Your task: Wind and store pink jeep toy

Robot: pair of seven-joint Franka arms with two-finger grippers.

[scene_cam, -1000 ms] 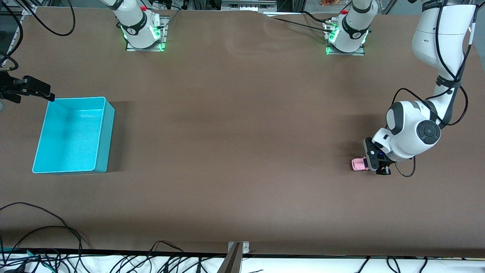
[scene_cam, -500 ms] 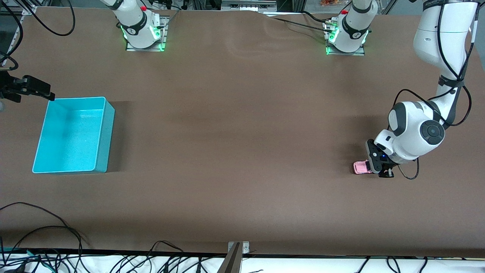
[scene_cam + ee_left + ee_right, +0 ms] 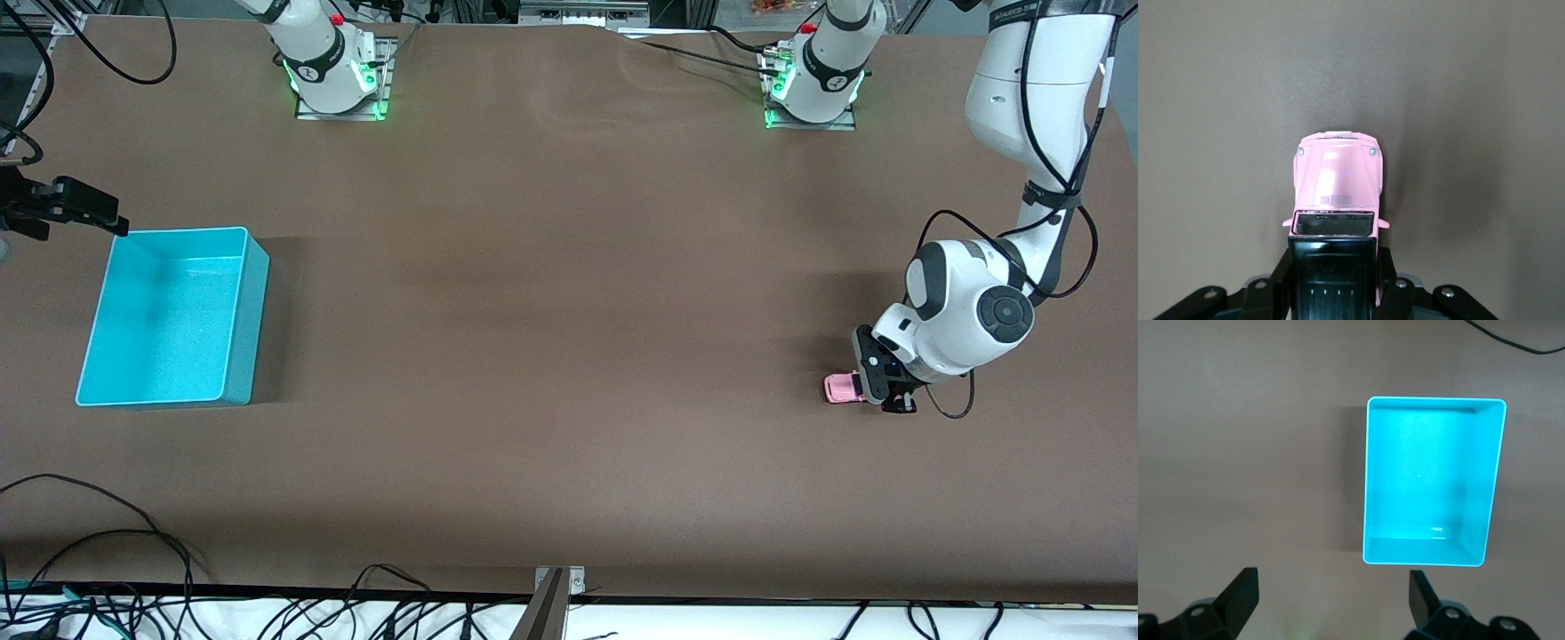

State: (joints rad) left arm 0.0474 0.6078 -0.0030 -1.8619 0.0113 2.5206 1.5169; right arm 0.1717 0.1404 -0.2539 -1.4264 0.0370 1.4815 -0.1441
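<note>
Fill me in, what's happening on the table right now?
The left gripper is shut on the rear, black-roofed half of the pink toy jeep, low at the table toward the left arm's end; whether the wheels touch the surface is not clear. The right gripper waits open, up in the air beside the turquoise bin at the right arm's end. The bin has nothing in it, so the jeep is not yet stored.

A broad brown table point(image 3: 551, 293) fills the room under even overhead light, its matte surface smooth. Black cables point(image 3: 116, 569) tangle over a white strip point(image 3: 711, 618) along its near edge.
</note>
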